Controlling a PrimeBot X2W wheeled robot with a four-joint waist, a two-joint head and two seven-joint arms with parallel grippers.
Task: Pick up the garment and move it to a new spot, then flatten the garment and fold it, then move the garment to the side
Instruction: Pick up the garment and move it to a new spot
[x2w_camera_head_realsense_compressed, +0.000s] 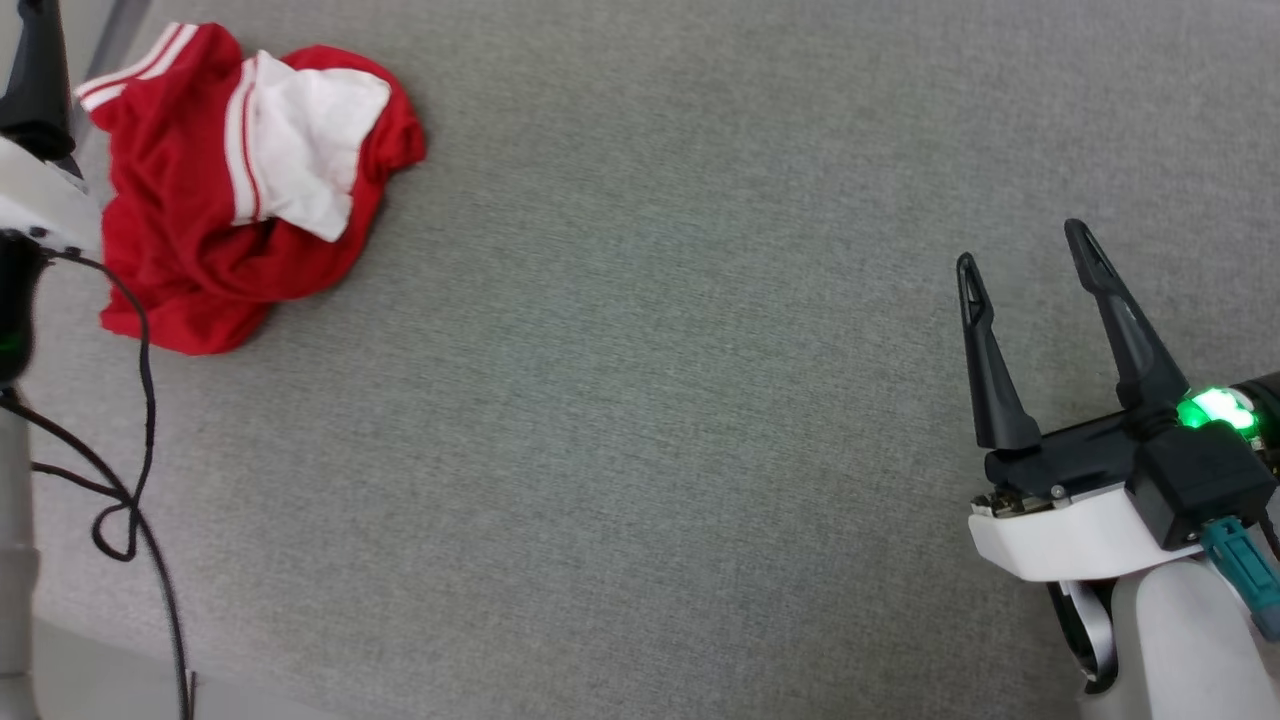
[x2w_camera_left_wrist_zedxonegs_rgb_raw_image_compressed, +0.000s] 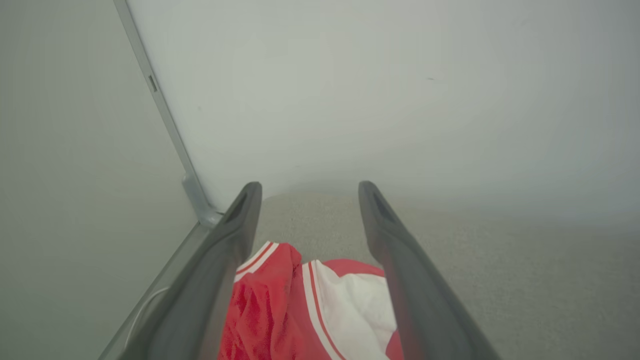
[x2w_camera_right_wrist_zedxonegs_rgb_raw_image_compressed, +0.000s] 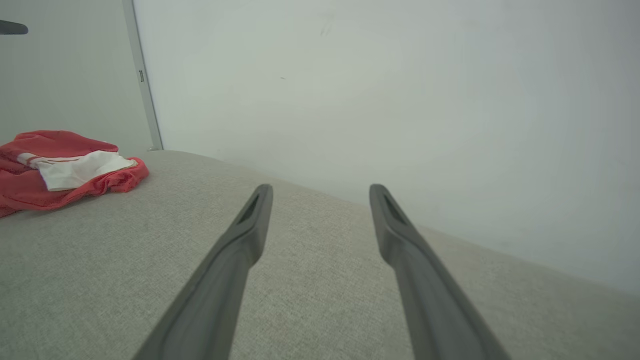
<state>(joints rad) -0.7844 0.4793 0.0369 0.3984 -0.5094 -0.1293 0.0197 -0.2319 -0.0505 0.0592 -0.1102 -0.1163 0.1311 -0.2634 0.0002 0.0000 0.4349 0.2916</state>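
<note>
The garment (x2w_camera_head_realsense_compressed: 240, 190) is a red shirt with a white sleeve and red-and-white stripe trim, lying crumpled at the far left of the grey cloth surface (x2w_camera_head_realsense_compressed: 640, 400). My left gripper (x2w_camera_left_wrist_zedxonegs_rgb_raw_image_compressed: 310, 187) hovers well above it, open, with the garment (x2w_camera_left_wrist_zedxonegs_rgb_raw_image_compressed: 310, 310) showing between and below its two fingers, apart from them. One dark left finger (x2w_camera_head_realsense_compressed: 36, 80) shows at the head view's left edge beside the heap. My right gripper (x2w_camera_head_realsense_compressed: 1023, 250) stands open and empty far to the right, over bare cloth. From the right wrist, the garment (x2w_camera_right_wrist_zedxonegs_rgb_raw_image_compressed: 65, 170) lies off to the left of the right gripper (x2w_camera_right_wrist_zedxonegs_rgb_raw_image_compressed: 322, 190).
A black cable (x2w_camera_head_realsense_compressed: 140, 400) loops down along the left arm at the surface's left side. The surface's near edge (x2w_camera_head_realsense_compressed: 100, 650) runs across the lower left corner. A pale wall (x2w_camera_right_wrist_zedxonegs_rgb_raw_image_compressed: 400, 100) with a grey upright strip (x2w_camera_right_wrist_zedxonegs_rgb_raw_image_compressed: 142, 85) stands behind the far edge.
</note>
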